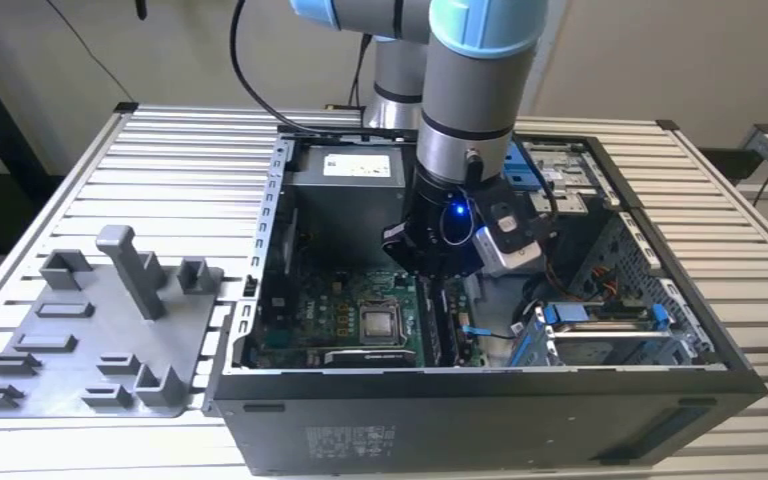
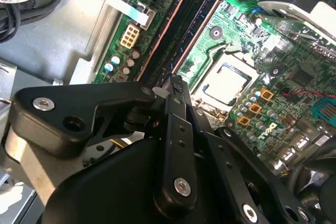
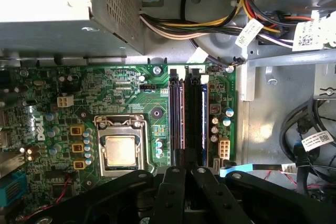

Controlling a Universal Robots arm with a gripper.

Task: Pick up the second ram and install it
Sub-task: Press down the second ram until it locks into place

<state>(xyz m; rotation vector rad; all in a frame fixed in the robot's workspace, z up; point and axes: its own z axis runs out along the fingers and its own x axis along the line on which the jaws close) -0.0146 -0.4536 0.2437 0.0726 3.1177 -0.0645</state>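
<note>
Ram [image 3: 188, 111] sits in its slot on the green board [image 3: 126, 85], under the claw [image 3: 185, 174].
Claw pinched narrow w/ tips on ram's end; push straight down, no tilt, till side clips snap.

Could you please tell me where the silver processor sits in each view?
Exterior view: the processor lies on the green board, near the case's front wall.
Second wrist view: in its square socket.
First wrist view: same socket.
Shared landmark: the long memory slots alongside.
</note>
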